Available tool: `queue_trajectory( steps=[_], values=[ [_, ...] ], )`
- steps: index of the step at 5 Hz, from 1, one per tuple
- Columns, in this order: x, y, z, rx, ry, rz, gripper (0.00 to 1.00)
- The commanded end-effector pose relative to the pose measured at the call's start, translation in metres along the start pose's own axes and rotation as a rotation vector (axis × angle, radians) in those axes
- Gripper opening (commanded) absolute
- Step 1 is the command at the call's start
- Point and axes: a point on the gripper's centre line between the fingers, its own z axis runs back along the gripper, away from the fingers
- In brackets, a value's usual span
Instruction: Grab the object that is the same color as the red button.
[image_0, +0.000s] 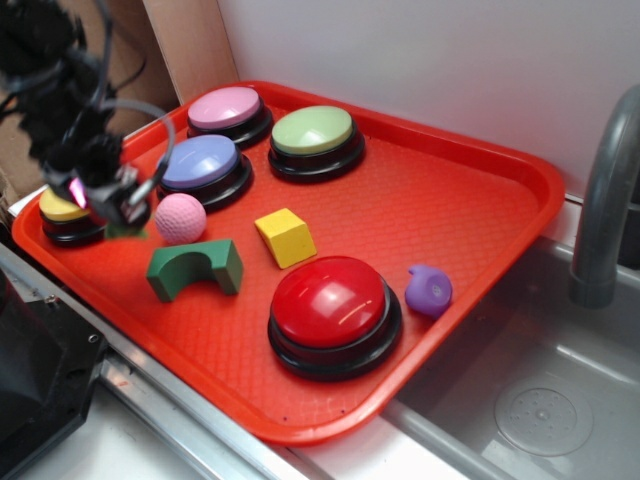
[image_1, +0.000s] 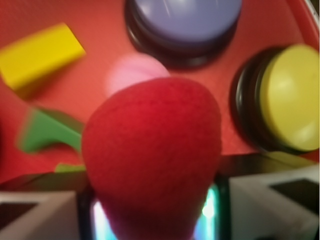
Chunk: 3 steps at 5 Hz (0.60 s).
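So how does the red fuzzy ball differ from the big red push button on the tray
The dark red fuzzy ball has a matte, fuzzy surface; the large glossy red dome button shines with reflections. The ball sits right at the gripper, above the red plastic tray, apparently held, while the button rests on the tray on a round black base. The ball is roundish all over; the button is a low dome. Both are red.
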Motion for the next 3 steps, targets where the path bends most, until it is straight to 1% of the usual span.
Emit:
queue_trajectory(
  steps=[1, 2, 3],
  values=[
    [0.055, -0.038, 0.069, -0.072, -0.07, 0.006, 0.0],
    [0.067, -0.051, 0.082, -0.061, -0.131, 0.022, 0.0],
    [0.073, -0.045, 0.08, -0.08, -0.104, 0.068, 0.0]
  ],
)
